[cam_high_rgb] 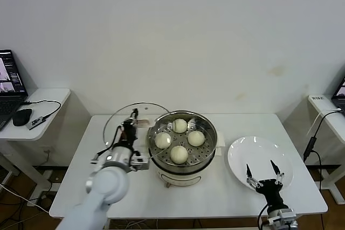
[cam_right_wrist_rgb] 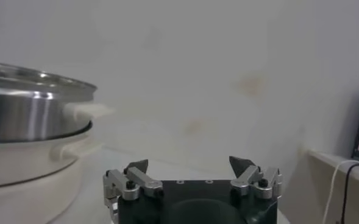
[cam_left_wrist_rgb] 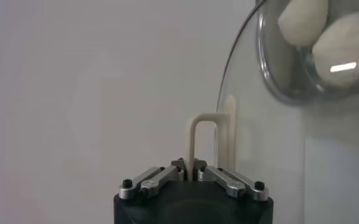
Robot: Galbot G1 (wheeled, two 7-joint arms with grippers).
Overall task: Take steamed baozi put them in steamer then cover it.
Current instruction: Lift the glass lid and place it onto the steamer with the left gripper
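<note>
- Now, head view: my left gripper (cam_high_rgb: 131, 124) is clenched on the cover (cam_high_rgb: 129, 127), held level just beside the steamer (cam_high_rgb: 182, 143), which sits mid-table to the gripper's right — so the lid must travel that way. All four steamed baozi (cam_high_rgb: 179, 154) lie inside.
- Left wrist view: jaws pinch the cover's bar handle (cam_left_wrist_rgb: 205, 140).
- Right wrist view: my right gripper (cam_right_wrist_rgb: 190, 165) waits released — over the plate (cam_high_rgb: 259, 157) near the table's right edge.

White plate (cam_high_rgb: 260, 154), laptop (cam_high_rgb: 9, 88), mouse (cam_high_rgb: 22, 117)
</note>
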